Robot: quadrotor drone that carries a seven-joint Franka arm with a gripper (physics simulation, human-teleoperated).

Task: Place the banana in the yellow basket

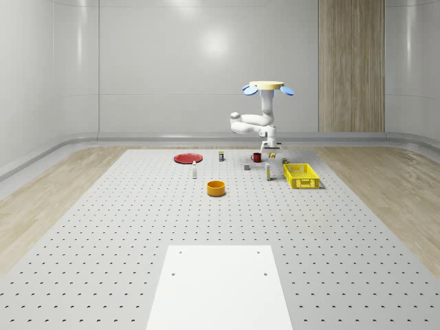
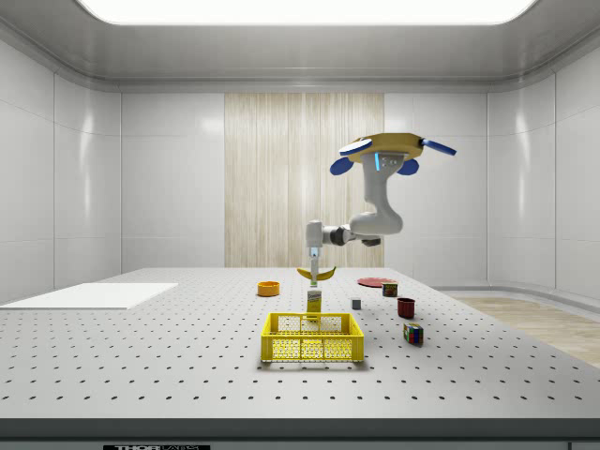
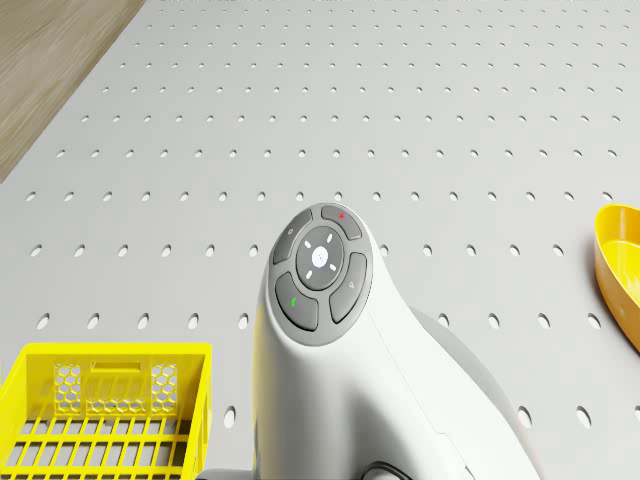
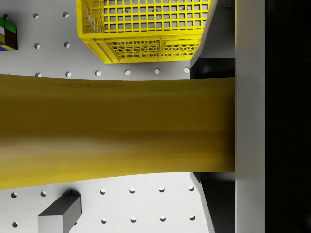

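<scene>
The drone (image 1: 267, 87) hovers above the far right part of the perforated table (image 1: 137, 227), its white arm reaching down. My gripper (image 2: 313, 263) is shut on the yellow banana (image 2: 317, 274), which hangs in the air well above the table. In the wrist view the banana (image 4: 116, 131) lies crosswise against one dark finger (image 4: 250, 116). The yellow basket (image 1: 302, 175) rests on the table, nearer the whole-scene camera than the gripper (image 1: 272, 147) and slightly to its right. It shows past the banana in the wrist view, basket (image 4: 146, 29), not beneath it.
A red mug (image 1: 256, 157), a grey cube (image 4: 60, 216), a Rubik's cube (image 4: 7, 34) and a mustard bottle (image 2: 314, 300) stand near the basket. Farther off are an orange bowl (image 1: 216, 188), a red plate (image 1: 187, 158) and a white panel (image 1: 220, 289).
</scene>
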